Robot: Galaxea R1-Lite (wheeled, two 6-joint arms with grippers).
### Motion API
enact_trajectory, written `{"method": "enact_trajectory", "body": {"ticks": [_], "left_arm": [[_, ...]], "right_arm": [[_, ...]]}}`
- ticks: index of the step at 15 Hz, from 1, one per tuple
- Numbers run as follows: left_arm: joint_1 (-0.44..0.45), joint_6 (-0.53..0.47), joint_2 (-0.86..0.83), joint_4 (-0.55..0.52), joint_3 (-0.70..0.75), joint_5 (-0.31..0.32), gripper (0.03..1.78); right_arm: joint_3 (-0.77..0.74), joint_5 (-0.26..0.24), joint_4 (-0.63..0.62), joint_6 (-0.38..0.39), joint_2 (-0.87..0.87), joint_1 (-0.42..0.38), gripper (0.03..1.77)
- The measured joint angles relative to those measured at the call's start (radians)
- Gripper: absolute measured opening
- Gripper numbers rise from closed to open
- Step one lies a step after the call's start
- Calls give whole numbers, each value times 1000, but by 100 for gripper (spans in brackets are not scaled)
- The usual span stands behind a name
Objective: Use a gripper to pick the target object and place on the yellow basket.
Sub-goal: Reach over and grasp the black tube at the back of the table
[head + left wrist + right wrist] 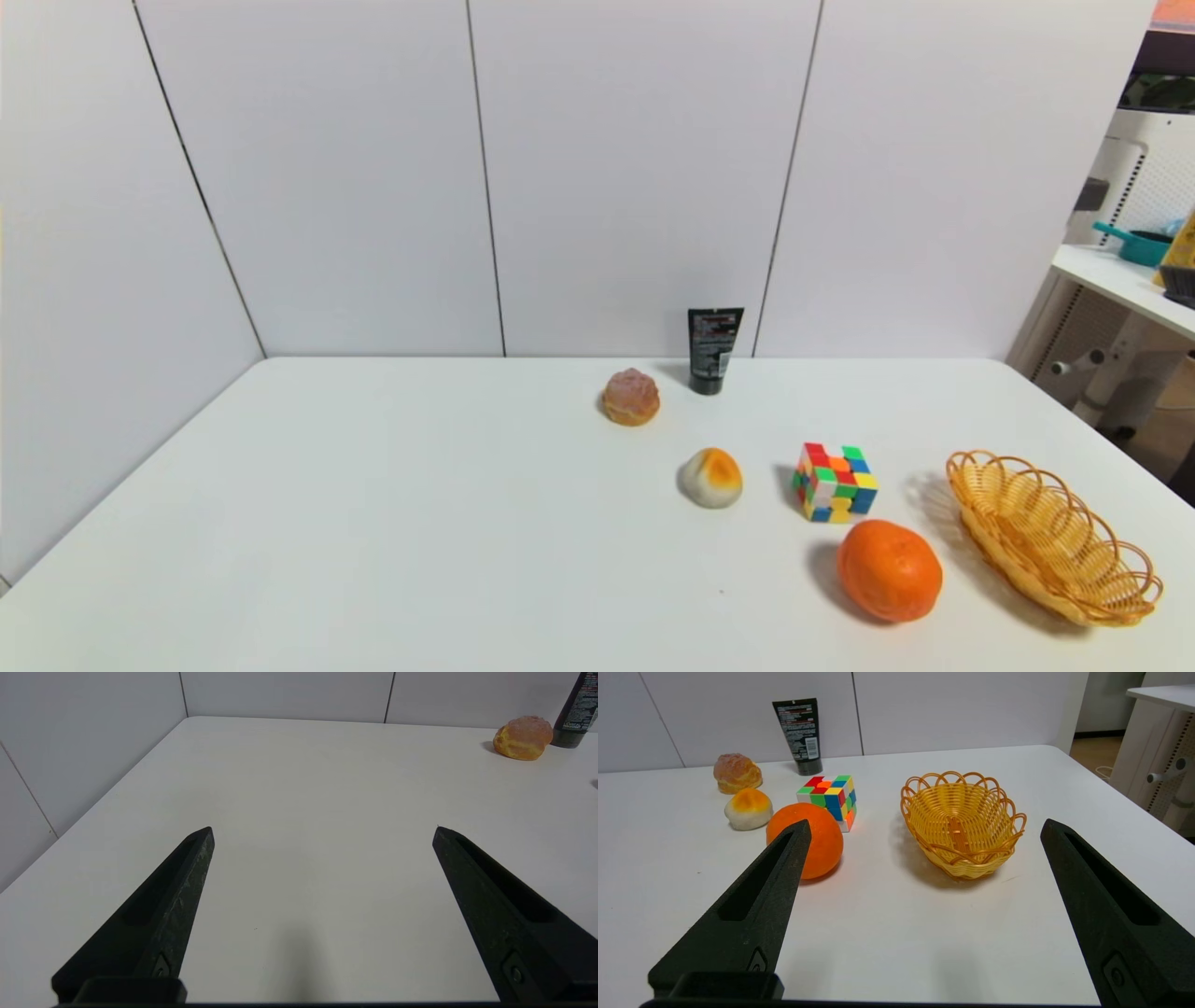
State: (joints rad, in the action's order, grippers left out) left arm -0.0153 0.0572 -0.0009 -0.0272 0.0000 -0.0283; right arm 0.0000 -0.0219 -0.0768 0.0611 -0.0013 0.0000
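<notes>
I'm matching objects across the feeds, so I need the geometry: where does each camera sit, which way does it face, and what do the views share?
Head view: high on the robot, looking forward and down at the white table; no arm shows.
Left wrist view: low behind the open left gripper, facing bare table toward a pastry.
Right wrist view: low behind the open right gripper, facing the yellow basket and orange.
All three share the black tube.

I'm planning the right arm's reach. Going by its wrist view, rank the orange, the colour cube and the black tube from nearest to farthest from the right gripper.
From the open right gripper:
1. Orange, just past one fingertip.
2. Colour cube, right behind the orange.
3. Black tube, upright by the back wall.
</notes>
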Motion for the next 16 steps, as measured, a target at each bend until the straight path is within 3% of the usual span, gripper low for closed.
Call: {"method": "enact_trajectory", "body": {"ticks": [7,10,16], "left_arm": [[0,0,0,0,0,0,169],[0,0,0,0,0,0,169],[0,0,0,0,0,0,169]], "right_arm": [[-38,6,-6,-7,60,0,170],[-230,8,-2,-7,226,9,170],[-788,9,-1,-18,738,45,170]]}}
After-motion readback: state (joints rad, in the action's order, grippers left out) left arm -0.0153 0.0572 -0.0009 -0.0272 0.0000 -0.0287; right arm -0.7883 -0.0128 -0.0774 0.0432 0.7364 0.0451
